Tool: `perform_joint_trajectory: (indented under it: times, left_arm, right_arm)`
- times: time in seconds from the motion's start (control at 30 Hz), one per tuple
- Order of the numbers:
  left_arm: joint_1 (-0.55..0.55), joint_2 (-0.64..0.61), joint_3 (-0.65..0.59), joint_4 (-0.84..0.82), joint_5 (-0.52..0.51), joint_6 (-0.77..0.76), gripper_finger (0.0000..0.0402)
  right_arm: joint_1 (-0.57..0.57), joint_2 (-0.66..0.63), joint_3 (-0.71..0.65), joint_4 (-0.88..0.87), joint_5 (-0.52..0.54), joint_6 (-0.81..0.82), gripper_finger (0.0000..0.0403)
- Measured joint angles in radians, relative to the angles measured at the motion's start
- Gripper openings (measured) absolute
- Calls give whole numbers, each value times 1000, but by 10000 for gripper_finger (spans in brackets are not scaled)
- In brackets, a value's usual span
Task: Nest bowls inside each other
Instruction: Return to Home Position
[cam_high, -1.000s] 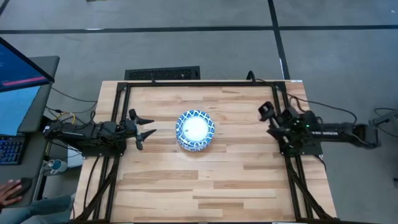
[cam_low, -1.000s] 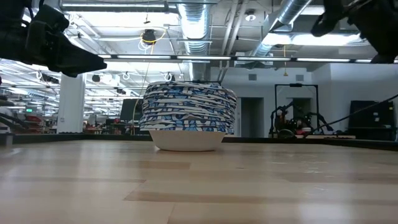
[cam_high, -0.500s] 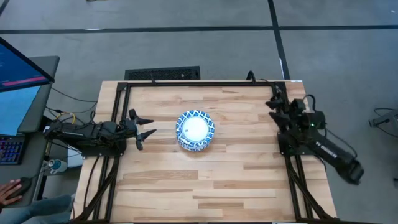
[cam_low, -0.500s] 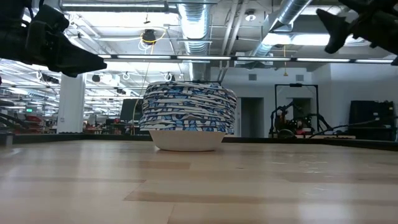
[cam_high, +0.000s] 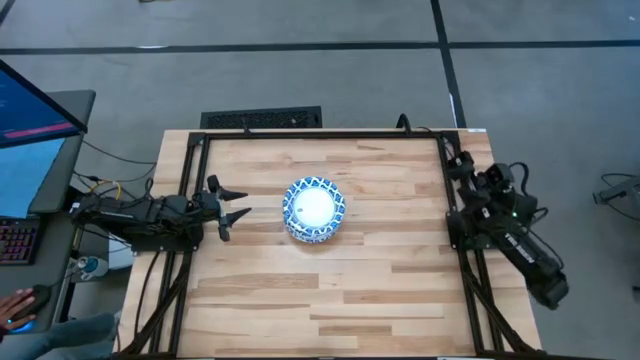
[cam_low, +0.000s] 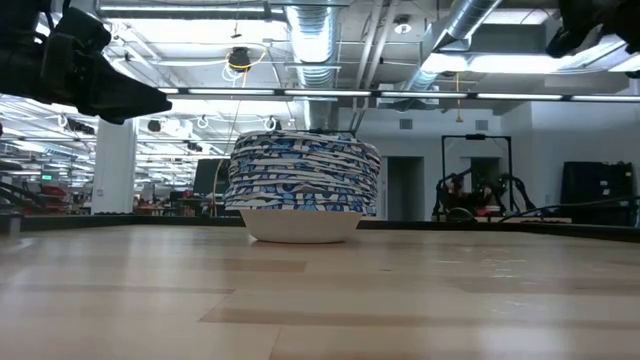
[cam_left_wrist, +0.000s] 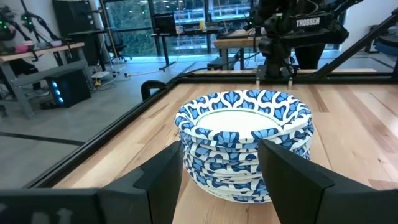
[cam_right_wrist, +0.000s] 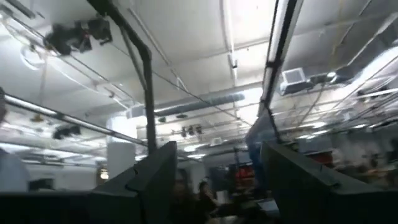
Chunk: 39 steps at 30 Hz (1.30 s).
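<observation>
Several blue-and-white patterned bowls sit nested in one stack (cam_high: 314, 209) at the middle of the wooden table; the bottom bowl's white base rests on the wood (cam_low: 300, 228). My left gripper (cam_high: 235, 207) hovers open just left of the stack, above the table and level with its top (cam_low: 130, 100). Its wrist view looks between the fingers at the stack (cam_left_wrist: 245, 146). My right gripper (cam_high: 455, 162) is open by the table's far right corner, raised high (cam_low: 590, 25) and pointing up at the ceiling (cam_right_wrist: 217, 186).
Black frame rails (cam_high: 195, 230) run along the table's left, right and far edges. A monitor and keyboard stand left of the table, where a person's hand (cam_high: 14, 305) rests. Bare wood (cam_high: 330, 290) lies around the stack.
My right arm has swung back from the stack: its gripper has moved toward the table's far right corner and risen, tipping upward, while the arm's rear part swung toward the near edge. The stack and my left gripper have stayed put.
</observation>
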Motion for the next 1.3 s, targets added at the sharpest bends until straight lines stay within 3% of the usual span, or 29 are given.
perform_joint_trajectory:
  times: [0.13, 0.23, 0.3, 0.4, 0.5, 0.63, 0.7, 0.77, 0.9, 1.07, 1.13, 1.3]
  left_arm:
    - [0, 0, 0, 0, 0, 0, 202]
    - [0, 0, 0, 0, 0, 0, 202]
    - [0, 0, 0, 0, -1, 0, 202]
    - [0, 0, 0, 0, -1, 0, 202]
    - [0, 0, 0, 0, -1, 0, 202]
    - [0, 0, 0, 0, -1, 0, 202]
    - [0, 0, 0, 0, -1, 0, 202]
    - [0, 0, 0, 0, -1, 0, 202]
    - [0, 0, 0, 0, -1, 0, 202]
    - [0, 0, 0, 0, -1, 0, 202]
    - [0, 0, 0, 0, -1, 0, 202]
    - [0, 0, 0, 0, -2, 0, 202]
  right_arm:
    - [165, 37, 0, 2, 66, -59, 255]
    - [380, 43, 0, 55, 58, -164, 255]
    - [542, 52, 0, -76, 78, -247, 255]
    - [812, 65, 0, -267, 248, -447, 255]
    - [1093, 93, 0, -347, 466, -670, 255]
    - [1323, 89, 0, -435, 767, -879, 255]
    - [1378, 90, 0, -504, 858, -912, 255]
    - [1404, 91, 0, -550, 873, -945, 255]
    - [1372, 79, 0, -644, 922, -908, 255]
    - [1268, 79, 0, -704, 840, -864, 255]
    - [1237, 78, 0, -806, 838, -852, 255]
    - [1242, 96, 0, -994, 824, -755, 255]
